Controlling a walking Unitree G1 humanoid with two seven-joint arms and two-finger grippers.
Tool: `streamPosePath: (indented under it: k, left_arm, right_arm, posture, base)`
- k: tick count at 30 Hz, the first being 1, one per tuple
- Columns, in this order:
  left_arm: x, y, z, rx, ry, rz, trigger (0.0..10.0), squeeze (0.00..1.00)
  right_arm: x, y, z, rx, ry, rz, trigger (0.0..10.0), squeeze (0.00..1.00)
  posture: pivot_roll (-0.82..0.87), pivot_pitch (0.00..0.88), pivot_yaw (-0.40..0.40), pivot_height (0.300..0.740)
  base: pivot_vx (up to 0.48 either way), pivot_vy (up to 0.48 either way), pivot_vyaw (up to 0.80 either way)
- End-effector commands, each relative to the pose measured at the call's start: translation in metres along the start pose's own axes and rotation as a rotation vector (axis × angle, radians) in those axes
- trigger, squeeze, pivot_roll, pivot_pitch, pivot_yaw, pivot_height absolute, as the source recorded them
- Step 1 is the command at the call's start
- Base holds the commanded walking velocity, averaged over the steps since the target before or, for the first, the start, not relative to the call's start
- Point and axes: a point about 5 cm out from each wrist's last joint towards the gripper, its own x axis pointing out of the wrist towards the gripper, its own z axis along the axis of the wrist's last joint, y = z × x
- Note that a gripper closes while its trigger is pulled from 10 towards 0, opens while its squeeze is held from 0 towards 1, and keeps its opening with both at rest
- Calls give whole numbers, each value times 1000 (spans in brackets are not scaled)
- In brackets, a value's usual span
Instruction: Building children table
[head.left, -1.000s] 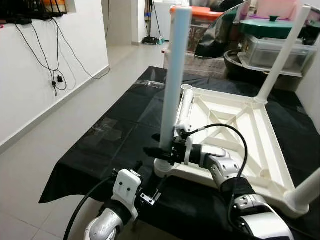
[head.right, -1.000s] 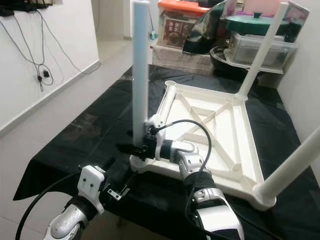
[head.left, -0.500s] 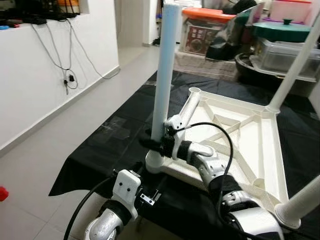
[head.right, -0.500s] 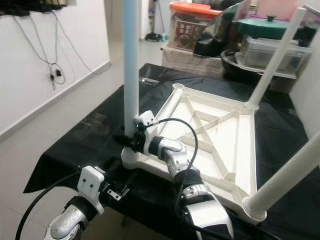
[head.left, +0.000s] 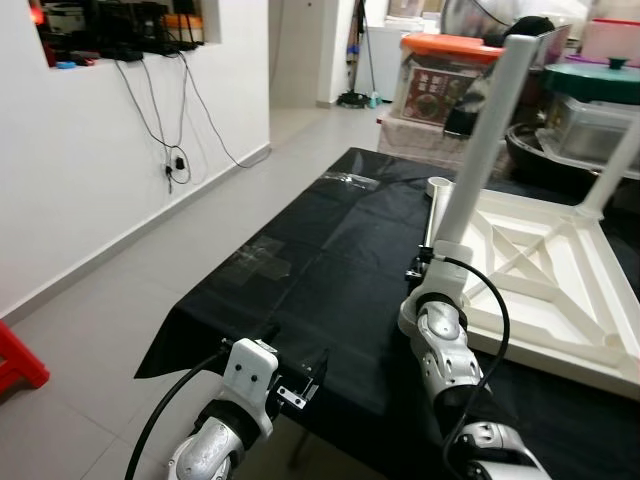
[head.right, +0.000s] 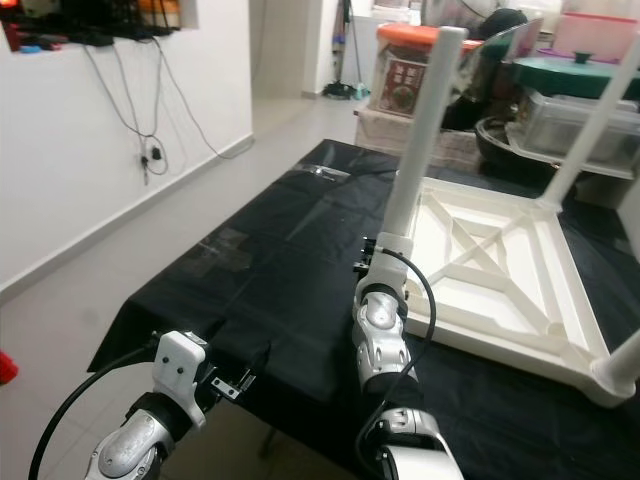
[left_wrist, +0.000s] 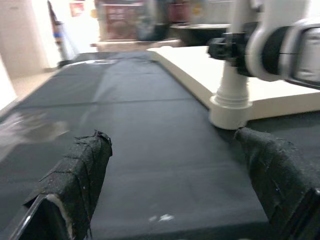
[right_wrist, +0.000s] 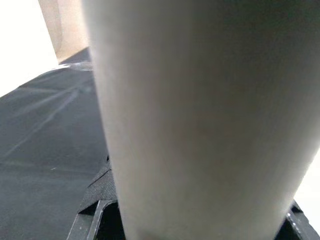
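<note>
1. The white tabletop (head.left: 545, 275) lies upside down on the black-covered desk (head.left: 330, 270), at the right of the scene. One leg (head.left: 480, 140) stands upright in its near-left corner socket, and another leg (head.right: 590, 110) stands at the far corner.

2. The near-left leg is gripped low down by the right claw (head.right: 378, 252), just above the socket. In the right wrist view the leg (right_wrist: 200, 115) is seen pressed close between the dark fingers (right_wrist: 95, 210), so the claw is judged to be clamped on it. How deep the leg sits in the socket cannot be told.

3. If the leg is not fully seated, it may be tipped or pulled out when the claw is released, since the leg is tall and held only at its base.

4. If the leg is pushed or twisted off its axis, the tabletop may be dragged along the cloth or lifted at the near corner, because nothing else is holding it down.

5. The left claw (left_wrist: 175, 185) hangs low at the near edge of the desk, its cloth-wrapped fingers (left_wrist: 80, 170) spread wide and holding nothing. The socket base (left_wrist: 229, 102) is seen just ahead of it.

6. If the left claw is brought forward carelessly, the cloth may be snagged and bunched, and the tabletop shifted with it.

7. The right arm's cable (head.left: 490, 300) loops beside the leg and may be caught on the tabletop rim when the arm is withdrawn.
</note>
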Motion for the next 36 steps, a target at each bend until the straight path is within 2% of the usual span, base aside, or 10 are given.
streamPosePath:
  k: [1, 5, 6, 7, 8, 12, 13, 17, 23, 36]
  left_arm:
    - [1, -2, -2, -4, 12, -8, 10000, 0]
    - [1, -2, -3, -4, 12, -8, 10000, 0]
    - [2, -2, -3, -3, 11, -8, 10000, 0]
    - [2, -2, -3, -3, 11, -8, 10000, 0]
    - [1, -2, -3, -4, 11, -7, 10000, 0]
    - [1, -2, -3, -4, 11, -7, 10000, 0]
    - [1, -2, -3, -5, 11, -6, 10000, 0]
    - [1, -2, -3, -6, 11, -6, 10000, 0]
    - [2, -2, -2, -7, 9, -7, 10000, 0]
    - [1, -2, -2, -2, 11, -7, 10000, 0]
  right_arm:
    - [-7, 5, -10, 12, 39, -10, 3294, 0]
    - [-8, 15, -8, 23, 24, 28, 3294, 0]
    - [-10, 24, -6, 39, 8, 92, 10000, 0]
    - [-10, 24, -6, 39, 8, 92, 10000, 0]
    - [-10, 32, -2, 58, -23, 157, 10000, 1000]
    - [-10, 32, -2, 58, -23, 157, 10000, 1000]
    - [-6, 37, 8, 82, -67, 244, 10000, 0]
    - [0, 43, 20, 113, -85, 413, 10000, 0]
    - [-17, 56, 32, 9, 32, 1277, 10000, 0]
    - [-32, 73, 30, -114, 102, 1642, 10000, 0]
  posture:
    - [186, 0, -72, 740]
    - [186, 0, -72, 740]
    - [187, 0, -72, 740]
    - [187, 0, -72, 740]
    - [186, 0, -76, 740]
    - [186, 0, -76, 740]
    - [183, 0, -73, 740]
    - [184, 0, -73, 740]
    - [188, 0, -76, 740]
    - [204, 0, -78, 740]
  base:
    - [0, 0, 0]
    - [0, 0, 0]
    - [0, 0, 0]
    - [0, 0, 0]
    - [0, 0, 0]
    - [0, 0, 0]
    - [0, 0, 0]
    - [0, 0, 0]
    - [0, 0, 0]
    - [0, 0, 0]
